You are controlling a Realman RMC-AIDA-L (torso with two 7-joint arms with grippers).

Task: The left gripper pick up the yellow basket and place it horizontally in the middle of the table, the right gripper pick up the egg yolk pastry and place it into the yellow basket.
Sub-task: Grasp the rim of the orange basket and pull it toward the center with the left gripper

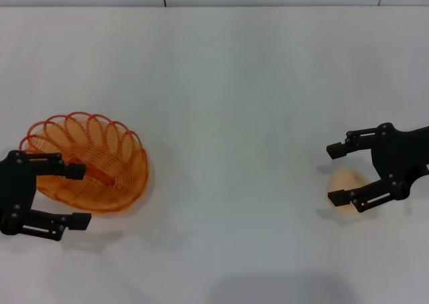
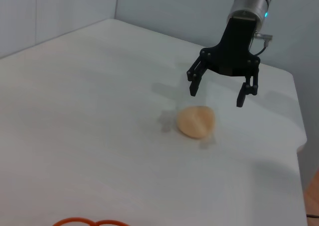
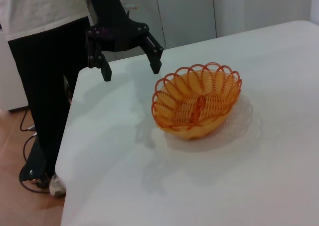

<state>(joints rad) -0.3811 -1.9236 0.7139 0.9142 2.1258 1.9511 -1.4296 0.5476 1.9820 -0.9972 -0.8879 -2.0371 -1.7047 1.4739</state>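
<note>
The yellow basket [image 1: 87, 160] sits upright on the white table [image 1: 221, 116] at the left; it also shows in the right wrist view [image 3: 197, 106]. My left gripper [image 1: 77, 195] is open and empty. It hovers at the basket's near left side, apart from the rim, as the right wrist view [image 3: 130, 72] shows. The egg yolk pastry [image 1: 348, 183] lies on the table at the right. My right gripper [image 1: 334, 174] is open and hovers just above the pastry without touching it, as the left wrist view shows for the gripper [image 2: 217, 97] and the pastry [image 2: 196, 121].
A strip of the basket's rim [image 2: 89, 222] shows at the edge of the left wrist view. A person in dark trousers [image 3: 45, 86] stands beyond the table's left edge. The table's far edge [image 1: 214, 7] meets a wall.
</note>
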